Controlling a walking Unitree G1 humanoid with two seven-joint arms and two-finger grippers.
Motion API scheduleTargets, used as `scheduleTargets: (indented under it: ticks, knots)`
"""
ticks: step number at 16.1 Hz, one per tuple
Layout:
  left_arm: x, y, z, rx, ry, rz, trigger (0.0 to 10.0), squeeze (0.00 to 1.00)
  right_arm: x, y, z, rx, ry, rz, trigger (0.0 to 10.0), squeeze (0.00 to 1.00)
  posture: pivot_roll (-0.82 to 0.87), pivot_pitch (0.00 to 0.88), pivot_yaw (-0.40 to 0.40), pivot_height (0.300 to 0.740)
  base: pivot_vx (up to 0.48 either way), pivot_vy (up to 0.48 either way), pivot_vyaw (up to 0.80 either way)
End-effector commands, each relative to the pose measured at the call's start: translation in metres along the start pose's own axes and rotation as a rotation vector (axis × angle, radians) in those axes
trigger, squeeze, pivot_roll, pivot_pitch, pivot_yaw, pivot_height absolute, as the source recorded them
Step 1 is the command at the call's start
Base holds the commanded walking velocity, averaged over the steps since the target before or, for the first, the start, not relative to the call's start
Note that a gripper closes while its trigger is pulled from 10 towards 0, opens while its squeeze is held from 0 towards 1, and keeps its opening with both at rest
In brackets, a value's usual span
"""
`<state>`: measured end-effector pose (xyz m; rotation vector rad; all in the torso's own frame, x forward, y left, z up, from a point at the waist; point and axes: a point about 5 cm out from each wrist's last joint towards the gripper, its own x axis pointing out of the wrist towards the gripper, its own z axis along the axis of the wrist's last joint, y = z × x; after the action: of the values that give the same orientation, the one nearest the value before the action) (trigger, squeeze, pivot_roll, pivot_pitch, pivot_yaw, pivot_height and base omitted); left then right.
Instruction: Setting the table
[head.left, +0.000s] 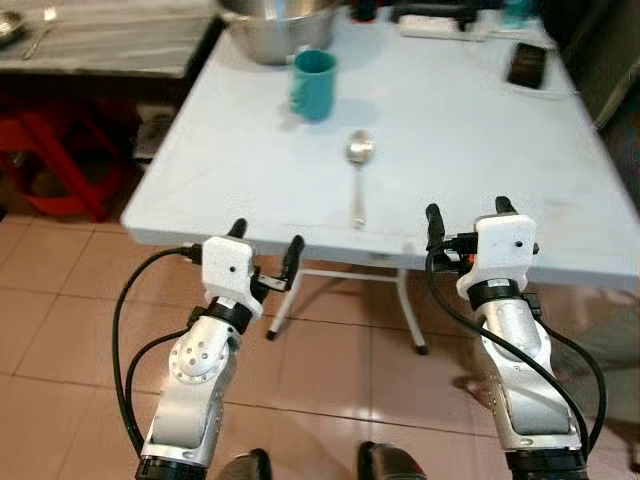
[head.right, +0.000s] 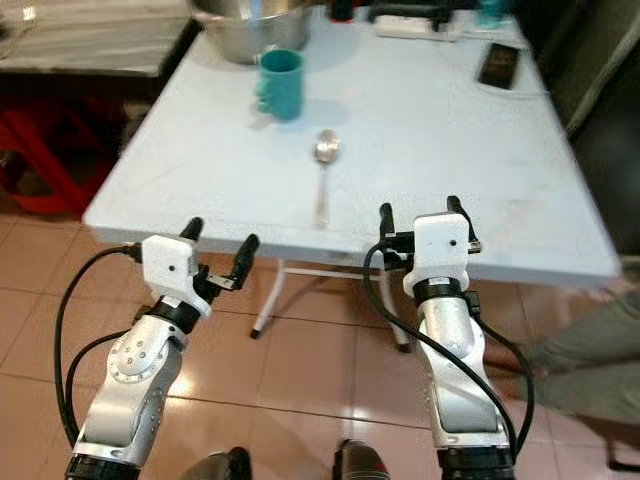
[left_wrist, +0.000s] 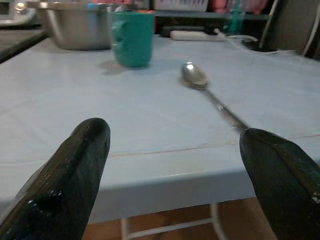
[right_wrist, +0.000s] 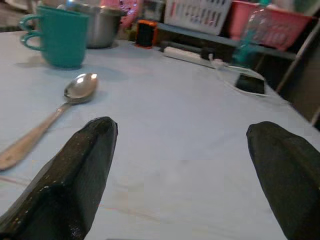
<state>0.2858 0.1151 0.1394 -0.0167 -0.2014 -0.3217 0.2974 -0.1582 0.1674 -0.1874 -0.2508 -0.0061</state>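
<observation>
I see the spoon (head.left: 358, 175) lying mid-table (head.left: 470, 150), bowl toward the teal mug (head.left: 314, 84). My left gripper (head.left: 265, 247) and right gripper (head.left: 466, 216) hover at the table's near edge, fingers spread. My right wrist view adds baskets (right_wrist: 197, 15) behind the table.

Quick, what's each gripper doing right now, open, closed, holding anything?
Left gripper: open, holding nothing, at the table's near edge.
Right gripper: open, holding nothing, over the near edge, right of the spoon.
</observation>
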Motion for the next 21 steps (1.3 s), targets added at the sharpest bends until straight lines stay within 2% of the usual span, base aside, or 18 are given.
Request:
scheduleTargets:
  ticks: [1, 17, 21]
  knots:
    - [-0.0032, 0.0042, 0.0018, 0.006, -0.008, 0.003, 10.0, 0.0, -0.0016, 0.0045, -0.0009, 0.006, 0.0, 0.014, 10.0, 0.0, -0.15, 0.212, 0.014, 0.74, 0.0, 0.0, 0.0]
    - [-0.0027, -0.0002, -0.0005, -0.013, 0.0, -0.02, 10.0, 0.0, -0.0022, 0.0065, 0.0003, -0.018, -0.01, 0.034, 10.0, 0.0, -0.16, 0.222, 0.013, 0.74, 0.269, 0.0, 0.0]
    - [-0.0032, -0.0004, -0.0009, -0.013, 0.004, -0.025, 10.0, 0.0, -0.0034, 0.0073, -0.0008, -0.017, -0.006, 0.035, 10.0, 0.0, -0.16, 0.225, 0.016, 0.74, 0.0, 0.0, 0.0]
